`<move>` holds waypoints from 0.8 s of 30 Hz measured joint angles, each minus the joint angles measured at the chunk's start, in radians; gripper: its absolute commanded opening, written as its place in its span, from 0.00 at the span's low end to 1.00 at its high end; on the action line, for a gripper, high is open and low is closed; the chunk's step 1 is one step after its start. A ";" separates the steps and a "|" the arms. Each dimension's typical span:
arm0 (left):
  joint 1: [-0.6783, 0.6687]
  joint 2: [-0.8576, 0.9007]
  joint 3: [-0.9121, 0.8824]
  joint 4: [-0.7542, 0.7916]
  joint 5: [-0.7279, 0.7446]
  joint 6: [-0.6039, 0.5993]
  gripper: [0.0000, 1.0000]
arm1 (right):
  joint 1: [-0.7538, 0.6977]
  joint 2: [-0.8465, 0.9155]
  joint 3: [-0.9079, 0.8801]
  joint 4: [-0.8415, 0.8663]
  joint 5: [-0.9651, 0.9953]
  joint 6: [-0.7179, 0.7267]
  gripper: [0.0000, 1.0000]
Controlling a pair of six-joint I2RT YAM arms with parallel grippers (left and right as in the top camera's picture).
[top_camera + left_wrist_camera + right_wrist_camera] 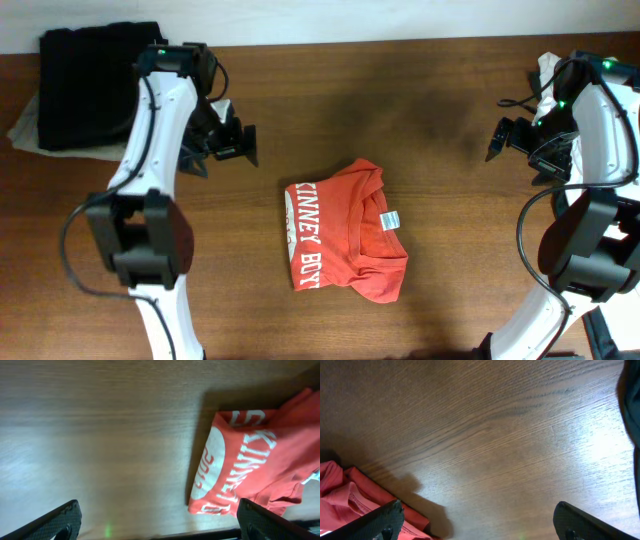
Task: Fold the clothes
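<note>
We see the L gripper (240,143) w/ jaws spread wide, nothing in them, over the bare table (420,90), up-left of the T-shirt (345,235). The R gripper (500,138) is likewise gaping & empty, far right. The shirt lies folded mid-table, btw both arms, touching neither. A black cloth pile (95,85) sits in the far-left corner.

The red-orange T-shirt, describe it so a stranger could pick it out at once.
On the brown wooden table, look near the middle. The T-shirt lies there folded into a compact bundle. Unlike the black cloth in the table's far-left corner, it is bright red-orange with white lettering and a white neck label.
</note>
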 measured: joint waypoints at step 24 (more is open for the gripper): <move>-0.062 -0.390 -1.134 0.990 0.411 -0.162 0.80 | 0.000 0.000 0.002 0.000 0.000 0.000 0.99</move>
